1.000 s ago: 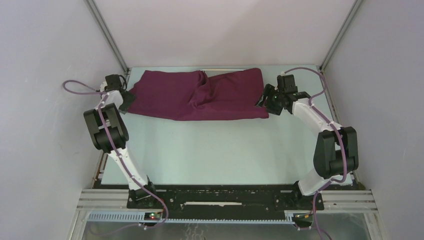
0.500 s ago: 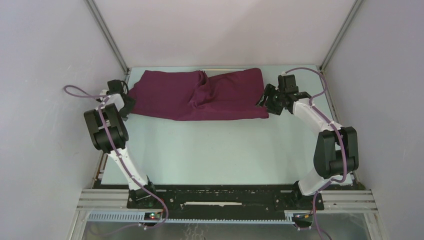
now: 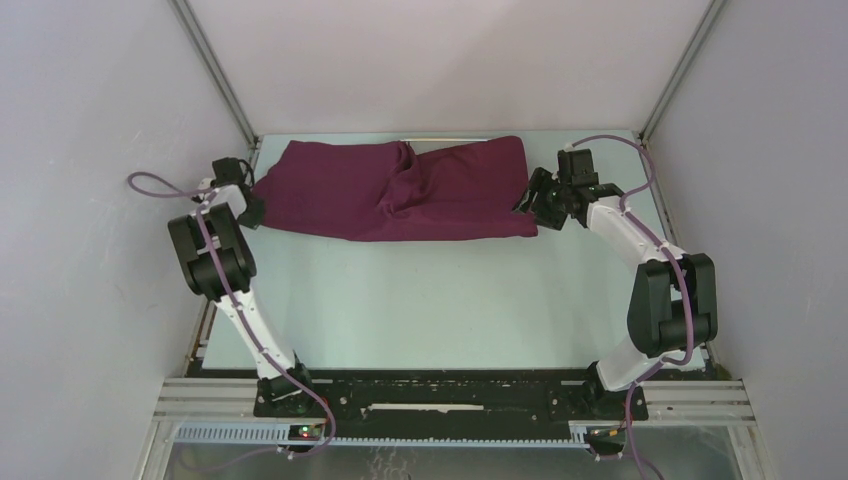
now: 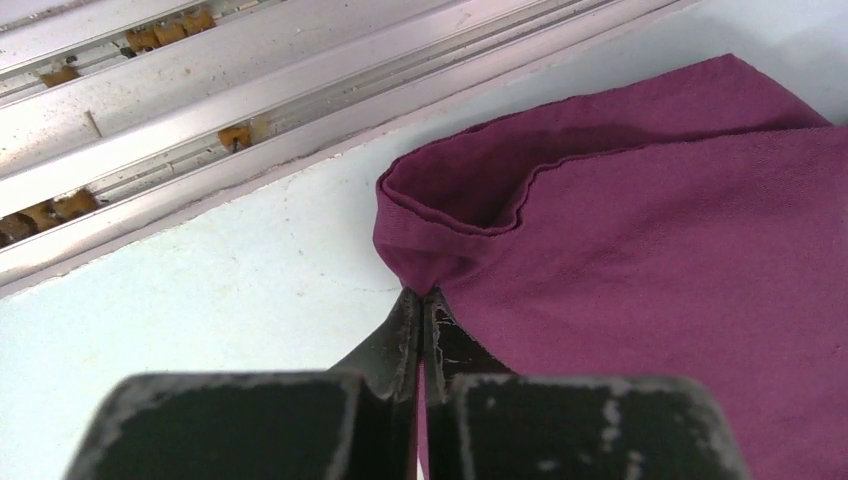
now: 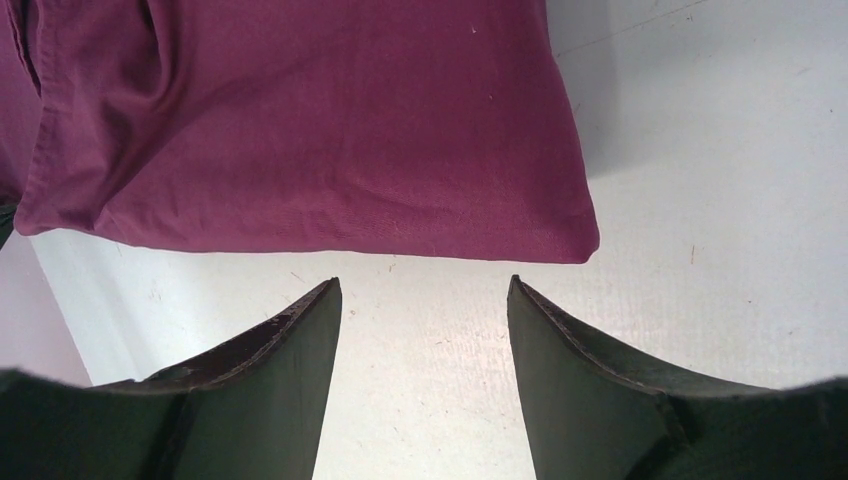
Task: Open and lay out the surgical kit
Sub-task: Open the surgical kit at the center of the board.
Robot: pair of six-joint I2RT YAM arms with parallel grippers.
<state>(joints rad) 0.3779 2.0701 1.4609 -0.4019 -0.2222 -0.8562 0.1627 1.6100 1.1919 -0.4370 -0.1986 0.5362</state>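
Observation:
The surgical kit is a flat bundle in a maroon-purple cloth wrap (image 3: 400,190), lying across the far part of the table. Whatever is inside stays hidden under the cloth. My left gripper (image 3: 256,206) sits at the wrap's left end. In the left wrist view the gripper (image 4: 422,293) is shut on a pinched fold of the cloth (image 4: 650,230), just below a looped hem. My right gripper (image 3: 522,206) is at the wrap's right end. In the right wrist view it (image 5: 424,285) stands open just short of the cloth's edge (image 5: 300,120), touching nothing.
The pale table top (image 3: 430,300) stretches from the bundle to the arm bases. An aluminium frame rail (image 4: 200,110) runs along the table's left edge, close to my left gripper. Grey enclosure walls (image 3: 90,200) stand on both sides and behind.
My left gripper was open beside the cloth's left end; it has now shut on the fold there. The right arm has barely moved and its jaws stay open.

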